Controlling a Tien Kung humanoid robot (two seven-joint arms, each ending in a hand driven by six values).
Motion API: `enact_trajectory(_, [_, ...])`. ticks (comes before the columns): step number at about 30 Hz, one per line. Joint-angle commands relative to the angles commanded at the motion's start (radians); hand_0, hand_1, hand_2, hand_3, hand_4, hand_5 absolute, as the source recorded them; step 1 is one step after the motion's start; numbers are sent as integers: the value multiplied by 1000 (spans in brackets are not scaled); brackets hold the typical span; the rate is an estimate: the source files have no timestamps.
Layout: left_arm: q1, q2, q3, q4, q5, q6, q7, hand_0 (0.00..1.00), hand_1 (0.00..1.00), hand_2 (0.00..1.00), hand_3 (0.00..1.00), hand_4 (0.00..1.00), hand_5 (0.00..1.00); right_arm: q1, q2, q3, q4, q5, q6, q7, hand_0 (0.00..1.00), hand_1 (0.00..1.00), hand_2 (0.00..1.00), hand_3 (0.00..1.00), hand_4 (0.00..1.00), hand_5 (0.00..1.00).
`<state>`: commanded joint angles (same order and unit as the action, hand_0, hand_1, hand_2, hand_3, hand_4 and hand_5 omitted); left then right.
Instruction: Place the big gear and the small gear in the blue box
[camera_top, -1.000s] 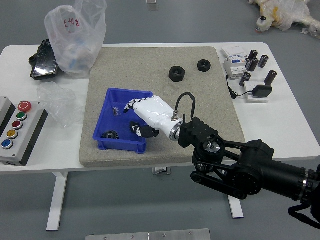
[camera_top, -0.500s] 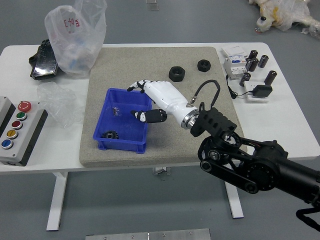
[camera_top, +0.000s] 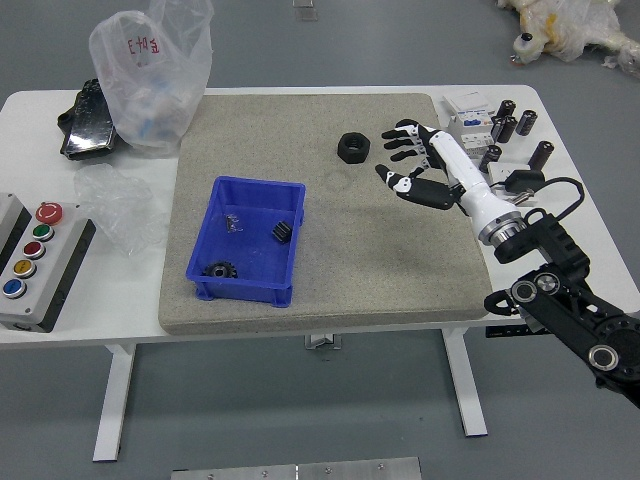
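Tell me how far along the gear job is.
Looks done: a black toothed gear and a smaller black ridged gear lie inside the blue plastic box.
In hand: nothing visible; the black-and-white right hand is spread over the grey-beige mat.
Left: apparently no gears, though a black hexagonal ring sits outside.

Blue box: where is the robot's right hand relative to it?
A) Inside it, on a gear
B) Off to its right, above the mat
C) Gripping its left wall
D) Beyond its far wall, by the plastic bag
B: the right hand is over the right part of the mat, away from the blue box.
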<state>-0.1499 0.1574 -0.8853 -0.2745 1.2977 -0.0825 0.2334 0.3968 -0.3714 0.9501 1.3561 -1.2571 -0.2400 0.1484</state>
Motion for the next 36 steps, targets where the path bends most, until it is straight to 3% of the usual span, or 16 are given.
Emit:
enact_trajectory(1, [0,0,1,0,-1,0,-1,666,586,572,649,732,371,-16,-1,17,3,24,6,16,647,648,684,675,771,380])
enact_trajectory(2, [0,-1,2,0,-2,1,-1,666,587,572,650,733,371,-33,-1,33,6,49,13,32,742,685,713,673,805,483])
enact_trajectory(7, [1,-1,5,1,-5,2,-4,666,587,572,650,733,371,-95,3,77,9,153,41,77,742,685,713,673,805,483])
enact_trajectory(8, [1,-1,6,1,-5,2,-4,666,586,572,650,732,373,-106,4,86,8,174,48,85,746,699,719,675,829,540])
enact_trajectory(11, [2,-1,5,2,-3,2,-6,666,586,572,650,732,373,-119,7,99,9,198,57,98,746,699,719,675,829,540])
enact_trajectory(20, [-12,8,37,8,-23,6,-30,666,586,572,649,732,373,-148,5,149,25,220,62,113,713,693,710,677,862,603])
enact_trajectory(36, [-22,13,41,10,-30,8,-33,666,586,572,650,732,373,-189,-11,297,60,213,59,120,718,688,708,672,863,614])
